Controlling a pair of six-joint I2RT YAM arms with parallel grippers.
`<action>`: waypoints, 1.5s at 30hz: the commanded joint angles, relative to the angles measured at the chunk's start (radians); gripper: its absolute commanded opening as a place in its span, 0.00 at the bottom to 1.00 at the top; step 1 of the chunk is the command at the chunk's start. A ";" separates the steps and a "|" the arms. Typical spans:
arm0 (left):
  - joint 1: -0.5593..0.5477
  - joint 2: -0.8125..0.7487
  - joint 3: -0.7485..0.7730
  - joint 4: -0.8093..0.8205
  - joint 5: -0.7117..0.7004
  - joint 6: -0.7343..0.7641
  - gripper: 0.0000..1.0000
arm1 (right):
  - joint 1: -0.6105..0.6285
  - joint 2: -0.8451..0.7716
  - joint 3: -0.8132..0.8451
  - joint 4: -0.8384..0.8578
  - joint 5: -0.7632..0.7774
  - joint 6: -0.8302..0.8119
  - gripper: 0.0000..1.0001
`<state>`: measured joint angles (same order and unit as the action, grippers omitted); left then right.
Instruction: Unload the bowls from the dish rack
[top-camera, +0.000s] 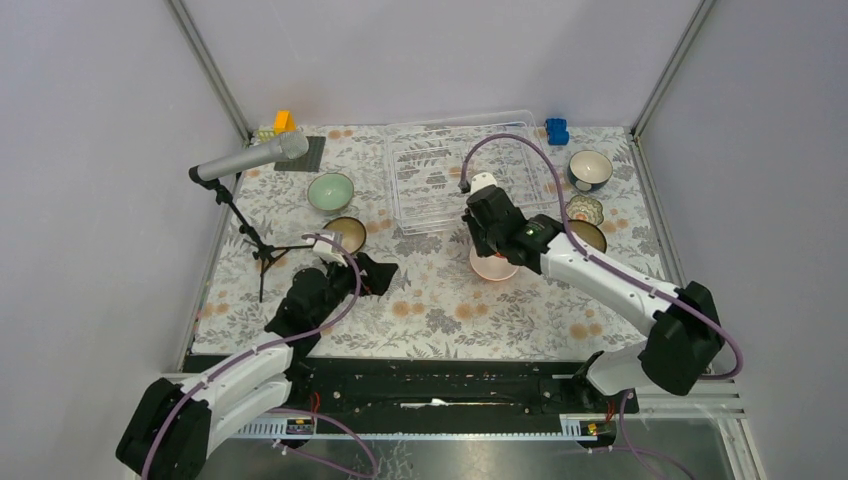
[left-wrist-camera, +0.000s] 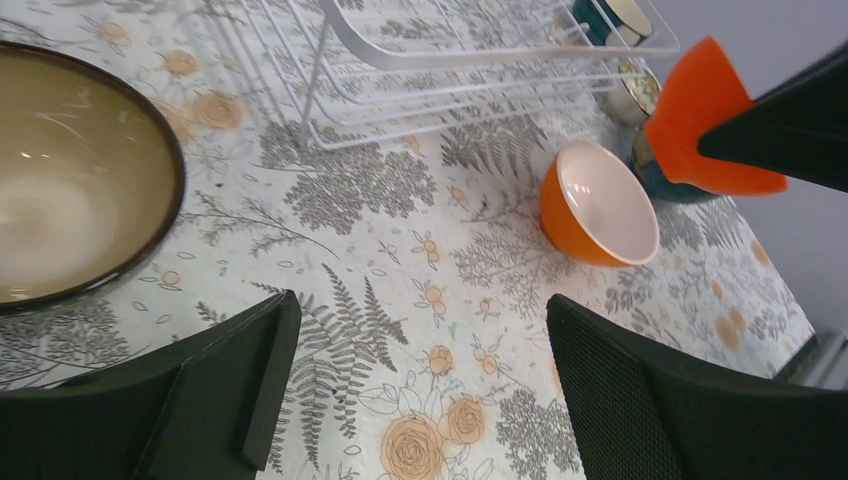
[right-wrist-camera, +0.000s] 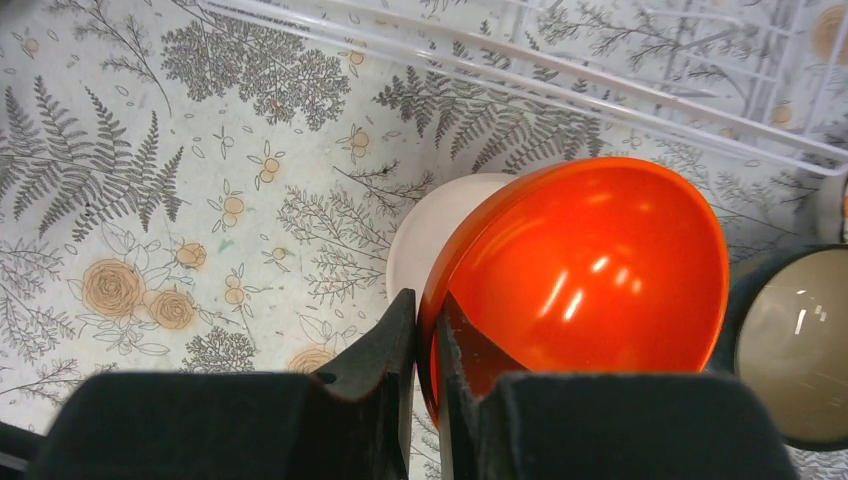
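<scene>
My right gripper (right-wrist-camera: 428, 330) is shut on the rim of a bright orange bowl (right-wrist-camera: 590, 270) and holds it tilted just above a second orange bowl with a white inside (right-wrist-camera: 440, 235). That second bowl stands on the table in front of the dish rack (top-camera: 440, 170), and shows in the top view (top-camera: 495, 266) and the left wrist view (left-wrist-camera: 600, 205). The held bowl also shows in the left wrist view (left-wrist-camera: 700, 120). The rack looks empty. My left gripper (left-wrist-camera: 420, 380) is open and empty over the cloth, right of a cream bowl with a brown rim (left-wrist-camera: 70, 180).
A mint green bowl (top-camera: 330, 190) sits left of the rack. A teal bowl (top-camera: 590, 169), a patterned bowl (top-camera: 585, 209) and a dark bowl (top-camera: 590, 236) stand at the right. A microphone on a stand (top-camera: 250, 160) is at the left, a blue block (top-camera: 557, 130) at the back.
</scene>
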<state>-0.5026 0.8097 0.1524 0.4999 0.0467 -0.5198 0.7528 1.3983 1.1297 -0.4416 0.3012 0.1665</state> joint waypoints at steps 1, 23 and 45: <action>-0.006 0.044 0.036 0.118 0.107 0.019 0.98 | 0.007 0.063 0.012 -0.012 -0.039 0.013 0.00; -0.039 -0.040 0.008 0.089 0.012 0.080 0.99 | 0.008 0.121 -0.001 0.015 -0.033 0.007 0.67; -0.037 0.020 0.217 -0.281 -0.446 -0.093 0.99 | -0.378 -0.070 -0.203 0.341 0.075 0.390 0.91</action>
<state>-0.5385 0.7921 0.2707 0.2398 -0.3473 -0.5488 0.3840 1.3048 0.9138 -0.2192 0.3805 0.4343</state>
